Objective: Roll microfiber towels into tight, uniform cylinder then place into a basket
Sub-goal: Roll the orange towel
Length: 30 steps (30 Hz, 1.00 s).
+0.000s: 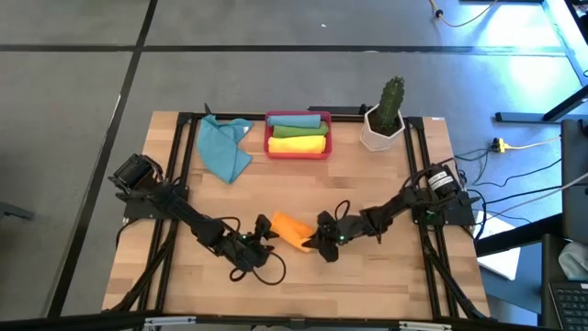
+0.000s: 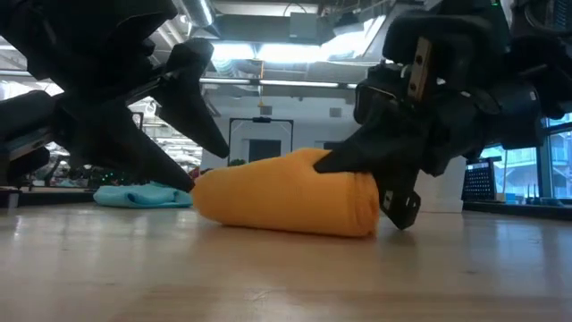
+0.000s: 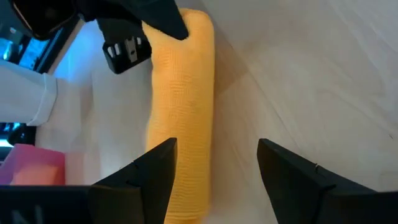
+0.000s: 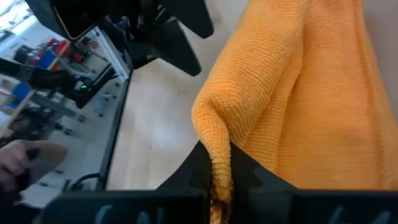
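Observation:
An orange towel (image 1: 291, 231), rolled into a thick cylinder, lies on the wooden table between my two grippers. My left gripper (image 1: 262, 232) is open at the roll's left end; in the left wrist view (image 3: 217, 144) one finger stands over the roll's end and the other beside it. My right gripper (image 1: 319, 244) is shut on the roll's right end. A teal towel (image 1: 225, 147) lies crumpled flat at the far left. The red basket (image 1: 327, 145) at the far edge holds teal, green and yellow rolls. My left gripper: I cannot tell whether its fingers touch the roll's left end (image 3: 186, 186). My right gripper pinches a raised fold of the orange cloth (image 4: 214, 140) at the roll's right end between its two shut fingers. It comes slanting down from the table's right. The roll lies on the table.
A white hexagonal pot with a cactus (image 1: 384, 118) stands at the far right, beside the basket. Black rails (image 1: 188, 138) run along the table's sides. Bare wood (image 1: 303, 184) lies between the roll and the basket.

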Motion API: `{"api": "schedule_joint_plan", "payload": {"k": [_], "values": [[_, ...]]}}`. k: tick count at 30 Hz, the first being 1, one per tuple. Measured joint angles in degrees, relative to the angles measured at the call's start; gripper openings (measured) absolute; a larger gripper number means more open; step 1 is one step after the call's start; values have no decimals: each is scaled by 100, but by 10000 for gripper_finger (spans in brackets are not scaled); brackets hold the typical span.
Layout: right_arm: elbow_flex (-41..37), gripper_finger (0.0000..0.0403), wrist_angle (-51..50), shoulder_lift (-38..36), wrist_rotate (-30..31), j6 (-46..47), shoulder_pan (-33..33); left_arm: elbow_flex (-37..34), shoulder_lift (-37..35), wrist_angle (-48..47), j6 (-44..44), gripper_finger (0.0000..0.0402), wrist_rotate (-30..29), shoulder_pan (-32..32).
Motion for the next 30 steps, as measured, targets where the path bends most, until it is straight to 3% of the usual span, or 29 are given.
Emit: {"api": "schedule_joint_plan", "payload": {"k": [9,20,24,30], "values": [[34,16,-182,-17,-295,391,-194,3,36,385,290,214,53,164],[45,17,-515,-13,-294,395,-203,4,458,558,290,214,779,675],[45,38,-522,-11,-254,353,-203,7,578,616,244,214,1051,823],[18,50,-619,-46,-222,-651,-206,22,667,656,-30,214,1336,947]]}}
